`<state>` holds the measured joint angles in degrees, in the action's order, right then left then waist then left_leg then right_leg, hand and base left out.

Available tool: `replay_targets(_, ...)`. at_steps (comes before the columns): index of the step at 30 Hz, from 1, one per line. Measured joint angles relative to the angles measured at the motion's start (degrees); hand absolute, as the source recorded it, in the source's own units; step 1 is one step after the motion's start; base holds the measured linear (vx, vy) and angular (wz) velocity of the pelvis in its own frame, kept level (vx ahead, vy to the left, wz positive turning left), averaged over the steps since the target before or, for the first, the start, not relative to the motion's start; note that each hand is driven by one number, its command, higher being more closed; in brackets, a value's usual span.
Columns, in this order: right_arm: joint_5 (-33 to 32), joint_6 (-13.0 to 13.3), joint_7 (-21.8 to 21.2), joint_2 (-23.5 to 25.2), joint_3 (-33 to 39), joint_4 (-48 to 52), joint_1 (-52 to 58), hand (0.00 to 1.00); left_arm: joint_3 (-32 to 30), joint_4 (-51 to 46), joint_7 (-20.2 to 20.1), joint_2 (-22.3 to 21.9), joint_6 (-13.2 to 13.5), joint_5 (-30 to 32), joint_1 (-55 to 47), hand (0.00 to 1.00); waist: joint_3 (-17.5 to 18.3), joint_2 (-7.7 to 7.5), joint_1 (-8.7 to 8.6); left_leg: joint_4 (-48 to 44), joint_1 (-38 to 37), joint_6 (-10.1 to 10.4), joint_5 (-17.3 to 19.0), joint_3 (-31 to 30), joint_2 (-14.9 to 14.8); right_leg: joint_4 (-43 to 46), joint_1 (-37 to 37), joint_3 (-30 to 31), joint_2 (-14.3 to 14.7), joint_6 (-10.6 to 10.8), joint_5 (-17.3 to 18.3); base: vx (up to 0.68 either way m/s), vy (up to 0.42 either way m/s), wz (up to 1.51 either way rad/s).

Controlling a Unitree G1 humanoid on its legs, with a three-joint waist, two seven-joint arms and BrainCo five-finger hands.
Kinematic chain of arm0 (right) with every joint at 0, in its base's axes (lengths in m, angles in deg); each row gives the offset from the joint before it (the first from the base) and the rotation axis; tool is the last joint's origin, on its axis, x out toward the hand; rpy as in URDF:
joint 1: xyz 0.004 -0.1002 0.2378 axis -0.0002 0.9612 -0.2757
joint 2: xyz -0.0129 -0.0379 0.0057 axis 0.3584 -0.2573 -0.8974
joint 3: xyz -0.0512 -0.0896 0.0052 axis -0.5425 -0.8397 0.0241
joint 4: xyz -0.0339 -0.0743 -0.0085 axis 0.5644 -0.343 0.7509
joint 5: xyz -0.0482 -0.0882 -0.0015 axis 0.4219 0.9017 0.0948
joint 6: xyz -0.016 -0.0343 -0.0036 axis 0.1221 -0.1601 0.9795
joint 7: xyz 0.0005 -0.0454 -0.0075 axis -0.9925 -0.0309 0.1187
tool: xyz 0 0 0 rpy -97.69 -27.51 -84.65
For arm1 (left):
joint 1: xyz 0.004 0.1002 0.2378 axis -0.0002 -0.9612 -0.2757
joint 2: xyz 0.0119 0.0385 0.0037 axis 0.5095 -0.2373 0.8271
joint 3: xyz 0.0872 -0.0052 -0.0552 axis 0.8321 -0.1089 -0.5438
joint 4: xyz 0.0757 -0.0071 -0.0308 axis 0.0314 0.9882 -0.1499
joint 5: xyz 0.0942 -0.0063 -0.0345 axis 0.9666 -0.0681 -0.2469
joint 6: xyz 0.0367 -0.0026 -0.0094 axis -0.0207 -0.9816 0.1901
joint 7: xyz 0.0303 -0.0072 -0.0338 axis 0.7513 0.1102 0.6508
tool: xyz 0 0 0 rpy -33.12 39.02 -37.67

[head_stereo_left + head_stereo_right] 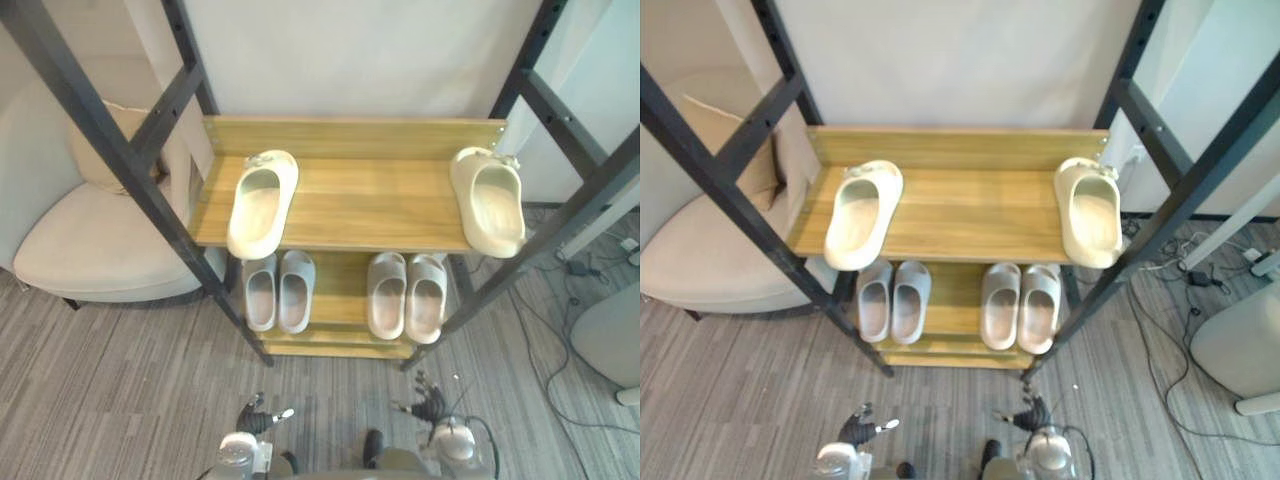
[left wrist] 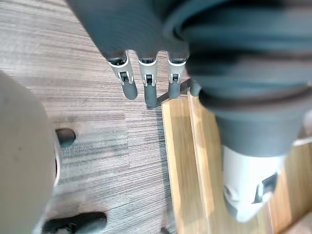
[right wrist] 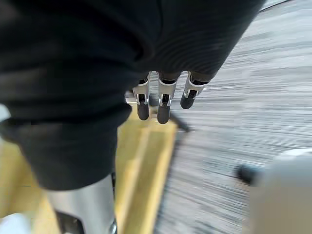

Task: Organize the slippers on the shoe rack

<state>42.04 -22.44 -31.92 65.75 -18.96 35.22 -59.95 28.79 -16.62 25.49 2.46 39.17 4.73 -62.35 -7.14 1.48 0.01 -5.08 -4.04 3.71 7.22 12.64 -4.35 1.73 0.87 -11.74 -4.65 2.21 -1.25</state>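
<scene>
Your two cream foam slippers sit on the wooden top shelf (image 1: 370, 200) of the black-framed shoe rack (image 1: 130, 150), well apart: the left cream slipper (image 1: 262, 203) at one end, the right cream slipper (image 1: 488, 200) at the other, toes toward the wall. On the lower shelf (image 1: 340, 290), a pale grey slipper pair (image 1: 279, 291) stands beside a beige slipper pair (image 1: 406, 296). Your left hand (image 1: 260, 418) and right hand (image 1: 430, 405) hang low over the grey striped carpet (image 1: 120, 380) before the rack, fingers (image 2: 147, 87) straight and loose, holding nothing. A cream armchair (image 1: 90, 250) stands left of the rack.
</scene>
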Motion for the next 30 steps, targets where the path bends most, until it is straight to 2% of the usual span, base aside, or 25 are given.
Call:
replay_targets(4,-0.05,0.12,0.34,0.06,1.00,-1.95,-0.55,0.00,5.92,-4.70,-0.10,0.11,0.15,1.15,-0.01,0.00,0.06,0.04,0.03,1.38,-1.08,0.13,-1.01,-0.48,0.00,-2.51,-1.71,-0.22,0.44,-0.22,-1.54,-0.08,-0.030,0.01)
replay_targets(10,-0.17,0.16,0.43,0.07,3.28,-4.74,-1.10,0.00,19.96,-22.26,-3.41,0.22,1.58,1.32,-0.85,0.00,0.83,0.15,-0.05,2.57,-1.11,0.38,-1.18,-1.93,0.17,-4.44,-2.99,-1.25,0.52,-0.04,-2.30,-0.06,-0.019,0.08)
replay_targets(17,-0.19,0.62,0.43,-0.34,4.71,-6.72,-1.35,0.00,31.89,-41.73,-9.02,2.50,3.39,-4.73,-2.22,0.00,2.33,1.02,-0.14,4.25,-2.36,0.29,-2.10,-3.35,0.23,-5.09,-4.04,-2.18,0.95,0.03,-1.94,0.06,-0.002,0.08)
replay_targets(20,-0.17,0.71,0.42,-0.67,4.47,-7.27,-1.36,0.00,34.44,-47.26,-10.20,2.46,4.15,-8.22,-1.62,0.00,2.91,1.31,-0.23,4.77,-3.17,0.30,-2.09,-3.90,0.21,-5.11,-4.85,-2.71,1.23,-0.28,-1.68,0.08,0.005,0.09)
replay_targets(24,-0.14,0.81,0.43,-1.38,2.83,-8.21,-1.82,0.00,35.17,-52.18,-9.89,2.89,4.40,-10.93,1.35,0.00,3.54,1.63,-0.21,5.04,-3.32,0.32,-1.93,-3.96,0.21,-5.17,-4.90,-2.84,1.40,-0.20,-1.42,0.06,0.014,0.02)
replay_targets(30,-0.13,0.73,0.49,-2.21,1.10,-8.66,-2.10,0.00,31.34,-62.33,-6.84,4.35,5.66,-12.73,8.91,0.00,3.75,1.55,-0.25,5.73,-4.60,0.29,-1.90,-4.10,0.26,-5.76,-6.34,-3.03,1.45,-0.22,-1.35,0.01,0.006,0.01)
